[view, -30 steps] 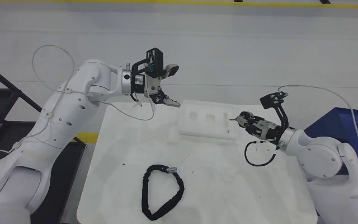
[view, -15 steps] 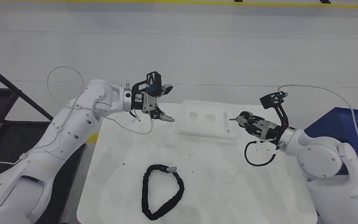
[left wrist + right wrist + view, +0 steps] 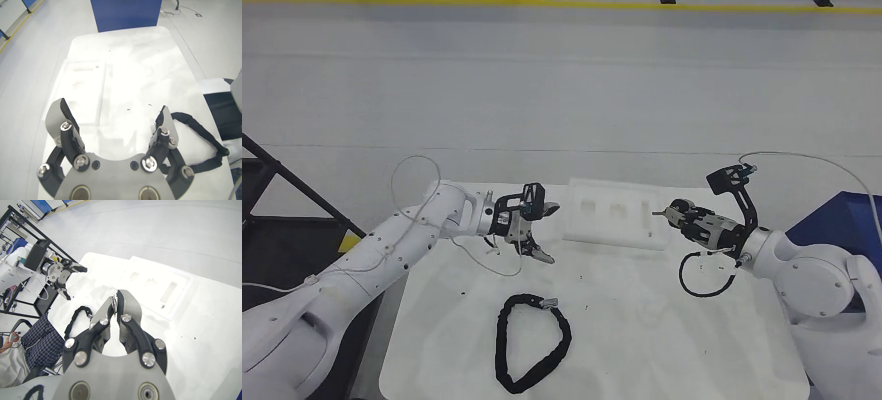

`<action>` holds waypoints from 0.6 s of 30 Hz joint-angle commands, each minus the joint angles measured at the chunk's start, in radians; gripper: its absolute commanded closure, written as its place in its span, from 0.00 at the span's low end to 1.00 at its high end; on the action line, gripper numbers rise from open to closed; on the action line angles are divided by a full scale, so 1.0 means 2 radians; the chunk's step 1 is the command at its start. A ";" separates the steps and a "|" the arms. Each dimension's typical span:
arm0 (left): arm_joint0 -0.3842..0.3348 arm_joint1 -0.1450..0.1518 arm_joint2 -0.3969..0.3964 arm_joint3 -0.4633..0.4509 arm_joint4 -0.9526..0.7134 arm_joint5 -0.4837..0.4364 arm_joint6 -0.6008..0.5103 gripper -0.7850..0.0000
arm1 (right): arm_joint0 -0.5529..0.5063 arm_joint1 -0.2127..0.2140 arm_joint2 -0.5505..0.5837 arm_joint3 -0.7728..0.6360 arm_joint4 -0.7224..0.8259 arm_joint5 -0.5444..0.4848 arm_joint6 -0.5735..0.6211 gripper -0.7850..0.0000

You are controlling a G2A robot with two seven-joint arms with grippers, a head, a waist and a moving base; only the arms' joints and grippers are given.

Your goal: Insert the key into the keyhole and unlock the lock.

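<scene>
- Table [image 3: 642, 330]: white, rounded corners.
- Foam tray [image 3: 587, 225]: white, at the table's far edge, between the arms.
- Lock [image 3: 522, 299]: black sleeved chain loop lying flat on the near-left part of the table. The top view shows the whole loop, its long axis near-to-far and its metal end toward the tray. The left wrist view shows most of it [image 3: 202, 130] beside a finger.
- Left gripper [image 3: 545, 234]: jaws wide, holding nothing, above the table between tray and lock.
- Right gripper [image 3: 670, 213]: at the tray's right end, jaws narrow.
- Key [image 3: 114, 306]: the right wrist view shows it edge-on, pinched between the right fingertips. The top view shows its blade pointing left.
</scene>
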 commanded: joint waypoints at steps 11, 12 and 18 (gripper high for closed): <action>-0.013 -0.002 0.079 0.019 0.015 0.000 0.037 0.00 | 0.000 0.000 0.000 0.000 0.000 0.000 0.000 1.00; -0.013 -0.002 0.079 0.019 0.015 0.000 0.037 0.00 | 0.000 0.000 0.000 0.000 0.000 0.000 0.000 1.00; -0.013 -0.002 0.079 0.019 0.015 0.000 0.037 0.00 | 0.000 0.000 0.000 0.000 0.000 0.000 0.000 1.00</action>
